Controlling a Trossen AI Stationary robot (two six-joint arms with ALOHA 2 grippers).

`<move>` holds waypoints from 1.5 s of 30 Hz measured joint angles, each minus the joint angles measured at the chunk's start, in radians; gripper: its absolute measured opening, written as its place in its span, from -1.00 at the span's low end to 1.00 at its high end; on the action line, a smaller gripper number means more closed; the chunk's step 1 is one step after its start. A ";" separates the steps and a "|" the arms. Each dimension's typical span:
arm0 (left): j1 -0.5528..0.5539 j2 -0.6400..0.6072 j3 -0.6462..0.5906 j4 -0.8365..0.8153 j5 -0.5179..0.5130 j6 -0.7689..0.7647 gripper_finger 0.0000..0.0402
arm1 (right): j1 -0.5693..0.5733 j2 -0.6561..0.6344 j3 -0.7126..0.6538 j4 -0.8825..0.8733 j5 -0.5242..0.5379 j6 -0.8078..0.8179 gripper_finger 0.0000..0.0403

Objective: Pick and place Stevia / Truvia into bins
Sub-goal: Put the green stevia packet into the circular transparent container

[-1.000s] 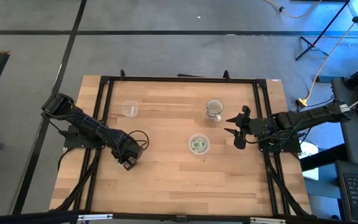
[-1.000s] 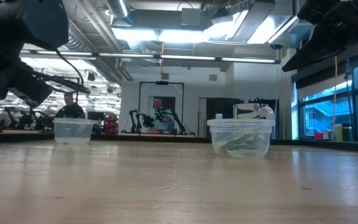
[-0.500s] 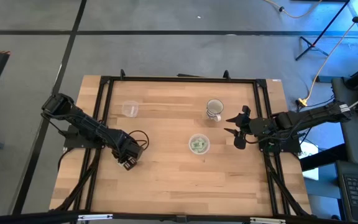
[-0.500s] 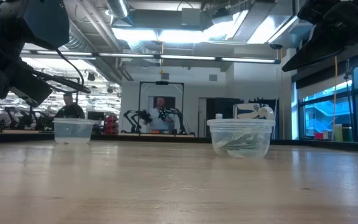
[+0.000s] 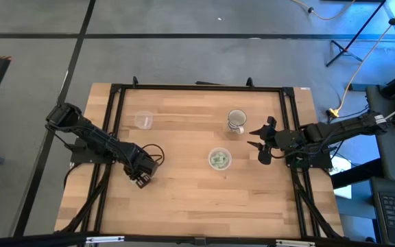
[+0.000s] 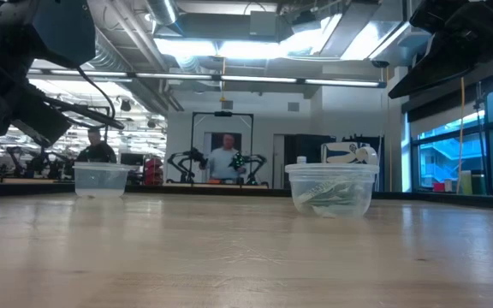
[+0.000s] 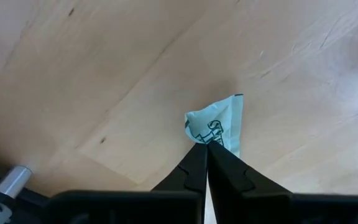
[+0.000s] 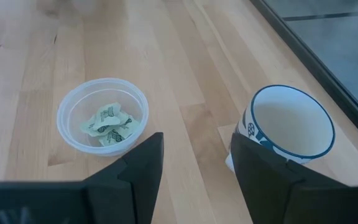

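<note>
My left gripper (image 5: 142, 180) is over the table's near left part, shut on one pale green sachet (image 7: 219, 124). A clear cup (image 5: 219, 159) at the table's middle holds several sachets (image 8: 109, 121). Its base stands on the wood, and it also shows in the low view (image 6: 332, 190). A second clear cup (image 5: 143, 120) stands empty toward the far left (image 6: 101, 180). My right gripper (image 5: 260, 145) waits open near the table's right edge, apart from both cups (image 8: 197, 149). My left gripper pinches the sachet between its two shut fingers (image 7: 194, 165) at one end (image 7: 209, 140). The fingers point down toward the wood. The rest of the sachet sticks out past the fingertips, slightly crumpled. I cannot tell whether it touches the table.
A white mug with dark markings (image 5: 236, 121) stands far right of middle, close to my right gripper (image 8: 289, 124). A black frame (image 5: 197, 88) runs around the table top. Bare wood lies between the two cups. A person shows in the room beyond (image 6: 227, 160).
</note>
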 joint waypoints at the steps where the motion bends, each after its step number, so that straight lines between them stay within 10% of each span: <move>1: 0.000 0.000 0.000 0.000 0.000 0.000 -0.98 | 0.000 0.000 0.000 0.000 0.000 0.000 -0.05; 10: 0.065 -0.001 0.001 0.201 0.001 0.112 -0.98 | 0.000 0.000 0.000 0.000 0.000 0.000 -0.05; 24: 0.323 -0.002 0.004 1.083 -0.003 0.567 -0.99 | 0.000 0.000 0.000 0.000 0.000 0.000 -0.05; 33: 0.402 0.104 0.231 1.040 -0.042 0.834 -0.99 | 0.000 0.000 0.000 0.025 0.000 -0.001 -0.05; 45: 0.419 0.459 0.717 0.518 -0.114 0.951 -0.98 | 0.000 0.000 0.000 0.034 0.000 0.000 -0.05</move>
